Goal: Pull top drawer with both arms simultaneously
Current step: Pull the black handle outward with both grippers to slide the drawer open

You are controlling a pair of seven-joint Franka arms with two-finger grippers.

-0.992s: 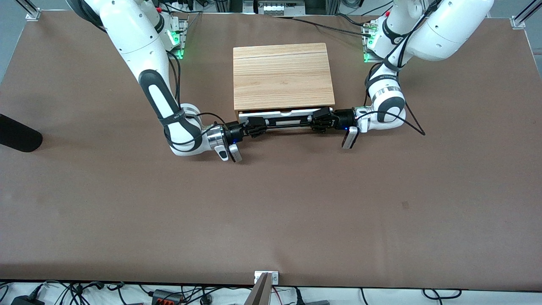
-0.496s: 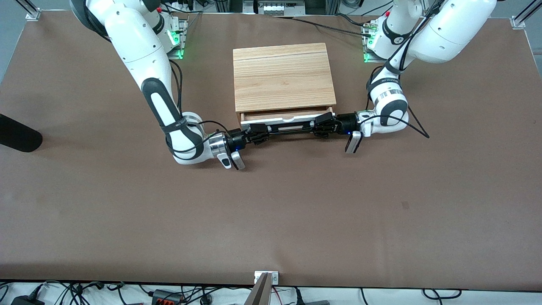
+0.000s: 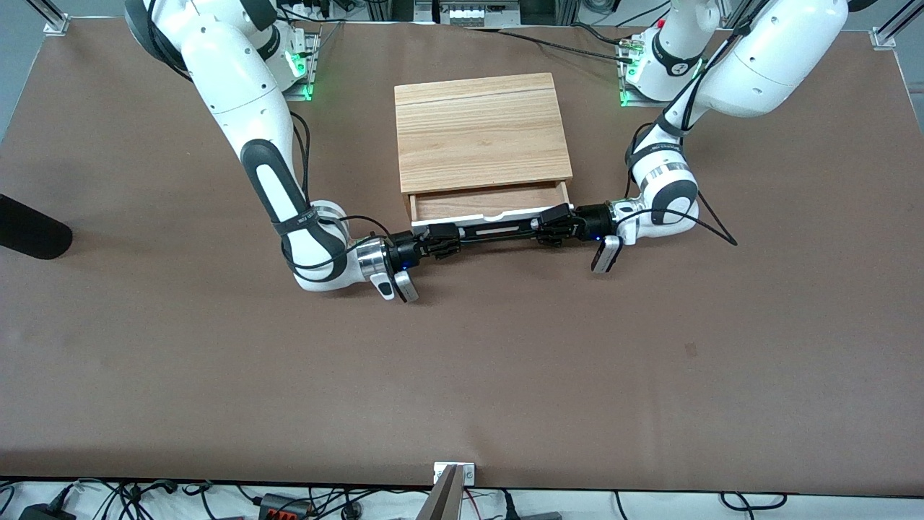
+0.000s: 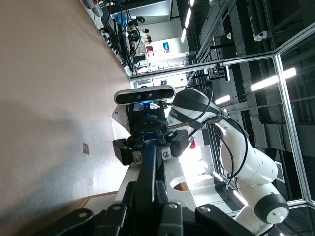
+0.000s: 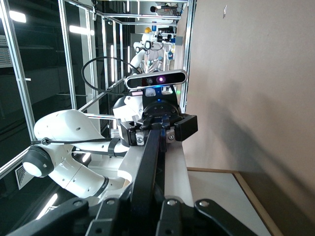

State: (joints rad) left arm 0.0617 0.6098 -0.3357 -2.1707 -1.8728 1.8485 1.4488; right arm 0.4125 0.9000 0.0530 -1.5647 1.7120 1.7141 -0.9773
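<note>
The top drawer point(image 3: 485, 204) stands partly out of the light wood cabinet point(image 3: 480, 130), its brown inside showing. Its white front panel carries a wide black bar handle point(image 3: 498, 231). My right gripper point(image 3: 442, 240) is shut on the handle's end toward the right arm's side. My left gripper point(image 3: 548, 226) is shut on the other end. In the left wrist view the bar point(image 4: 146, 169) runs between my left gripper's fingers point(image 4: 173, 209), with the right gripper point(image 4: 149, 142) at its other end. In the right wrist view the bar point(image 5: 148, 162) lies in my right gripper, facing the left gripper point(image 5: 158, 129).
The cabinet sits mid-table toward the arms' bases. A black object point(image 3: 29, 230) lies at the table's edge on the right arm's end. Brown table point(image 3: 462, 375) stretches from the drawer toward the front camera.
Both grippers have moved toward the front camera with the handle in them. The drawer has slid farther out of the cabinet, showing more of its brown inside.
</note>
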